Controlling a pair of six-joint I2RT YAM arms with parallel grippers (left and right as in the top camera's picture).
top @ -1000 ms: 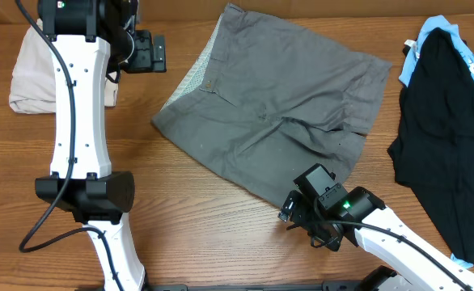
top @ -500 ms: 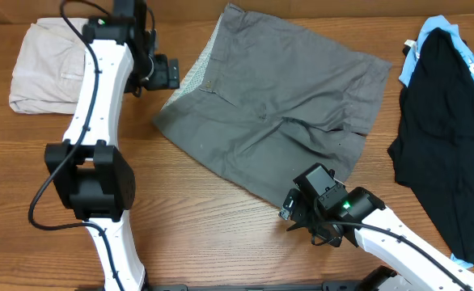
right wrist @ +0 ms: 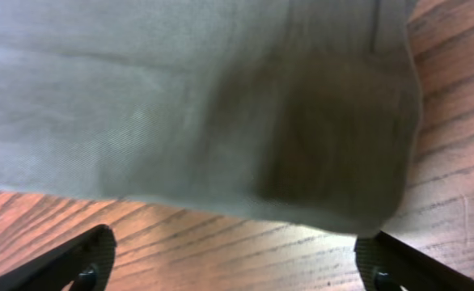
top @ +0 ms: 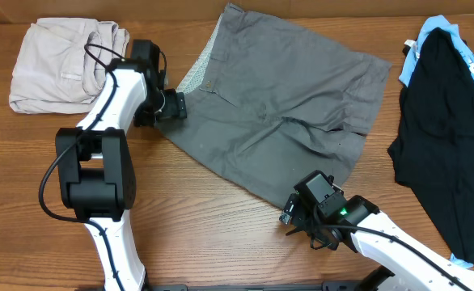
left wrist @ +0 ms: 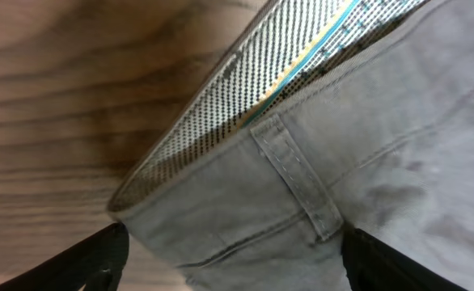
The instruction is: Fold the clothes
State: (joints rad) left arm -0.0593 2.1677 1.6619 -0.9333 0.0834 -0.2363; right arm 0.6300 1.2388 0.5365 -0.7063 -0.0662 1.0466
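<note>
The clothes, a grey pair of shorts (top: 277, 105), lie spread flat at the middle of the table, the waistband at the left and the legs toward the right. My left gripper (top: 175, 106) is down at the waistband's near-left corner. In the left wrist view its jaws (left wrist: 237, 271) stand wide, with the waistband corner and a belt loop (left wrist: 298, 174) between the fingers. My right gripper (top: 295, 213) sits at the shorts' front hem corner. It is open, and the hem (right wrist: 180, 97) lies just ahead of its jaws (right wrist: 237, 271) over bare wood.
A folded pale beige garment (top: 59, 65) lies at the back left, close behind my left arm. A black garment with light-blue cloth (top: 447, 129) covers the right edge. The wooden table (top: 221, 234) shows bare in front of the shorts.
My left arm has swung down and right from the back of the table to the waistband corner, and its jaws have narrowed a little. The right gripper has barely shifted.
</note>
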